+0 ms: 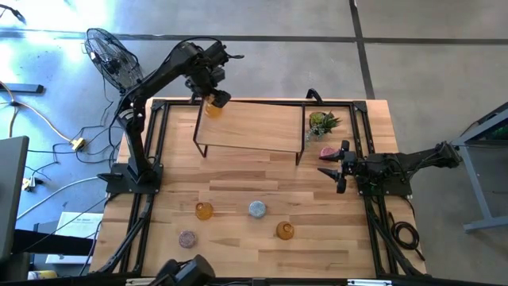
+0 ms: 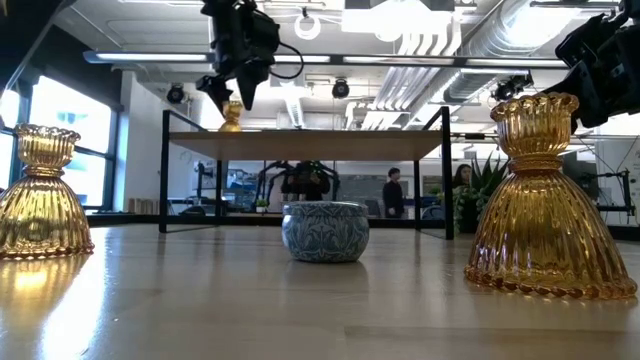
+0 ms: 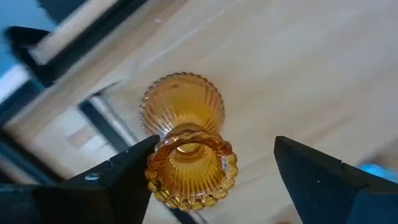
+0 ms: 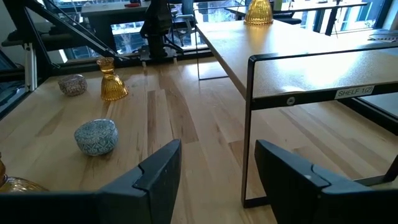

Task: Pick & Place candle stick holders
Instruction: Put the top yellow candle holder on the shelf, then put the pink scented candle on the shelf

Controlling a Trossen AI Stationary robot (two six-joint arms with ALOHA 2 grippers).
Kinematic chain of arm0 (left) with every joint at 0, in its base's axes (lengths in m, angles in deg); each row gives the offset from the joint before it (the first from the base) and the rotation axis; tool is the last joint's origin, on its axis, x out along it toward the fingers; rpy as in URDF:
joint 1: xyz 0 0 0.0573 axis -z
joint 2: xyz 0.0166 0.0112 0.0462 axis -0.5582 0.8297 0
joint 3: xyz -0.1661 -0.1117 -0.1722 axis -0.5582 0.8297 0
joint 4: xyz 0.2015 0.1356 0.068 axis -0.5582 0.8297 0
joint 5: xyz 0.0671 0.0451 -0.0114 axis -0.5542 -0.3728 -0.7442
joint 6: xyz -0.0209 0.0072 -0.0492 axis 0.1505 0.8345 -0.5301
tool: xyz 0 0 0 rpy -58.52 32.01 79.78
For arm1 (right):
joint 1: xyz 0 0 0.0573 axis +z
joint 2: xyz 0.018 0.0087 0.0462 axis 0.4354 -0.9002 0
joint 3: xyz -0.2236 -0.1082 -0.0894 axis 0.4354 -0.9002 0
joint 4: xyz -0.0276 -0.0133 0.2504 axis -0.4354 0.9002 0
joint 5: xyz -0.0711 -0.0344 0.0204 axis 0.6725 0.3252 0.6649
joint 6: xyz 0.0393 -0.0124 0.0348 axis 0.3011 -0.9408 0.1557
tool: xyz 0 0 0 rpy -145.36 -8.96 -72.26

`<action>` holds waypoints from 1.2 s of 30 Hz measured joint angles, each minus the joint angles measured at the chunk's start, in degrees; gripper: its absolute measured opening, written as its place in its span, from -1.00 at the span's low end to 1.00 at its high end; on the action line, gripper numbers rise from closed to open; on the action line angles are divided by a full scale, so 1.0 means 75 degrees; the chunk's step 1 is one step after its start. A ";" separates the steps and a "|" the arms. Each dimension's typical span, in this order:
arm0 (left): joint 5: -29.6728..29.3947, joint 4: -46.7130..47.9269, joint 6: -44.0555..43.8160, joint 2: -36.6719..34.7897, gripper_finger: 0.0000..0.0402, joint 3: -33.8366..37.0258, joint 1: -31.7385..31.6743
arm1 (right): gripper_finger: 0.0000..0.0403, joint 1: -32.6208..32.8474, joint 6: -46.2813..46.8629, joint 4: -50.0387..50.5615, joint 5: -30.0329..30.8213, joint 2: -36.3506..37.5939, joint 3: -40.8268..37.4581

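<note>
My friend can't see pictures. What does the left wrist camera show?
An amber glass candle holder stands upright on a light wooden shelf top, seen from above. The left gripper is open, its two dark fingers on either side of the holder's rim, one finger close against it.

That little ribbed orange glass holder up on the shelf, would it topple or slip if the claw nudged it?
The amber candle stick holder flares to a wide base under a narrow neck, so a low push would probably slide it, while a high one might tip it. It looks like rigid glass: likely slick and breakable. The left gripper hangs open around its top, and it stands near the shelf corner, where a shove seems risky.
</note>
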 joint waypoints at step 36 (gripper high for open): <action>-0.1084 -0.0312 0.0165 -0.1624 0.54 -0.2242 0.3719 | -0.09 0.0385 -0.2423 -0.1317 0.0306 -0.0114 0.0498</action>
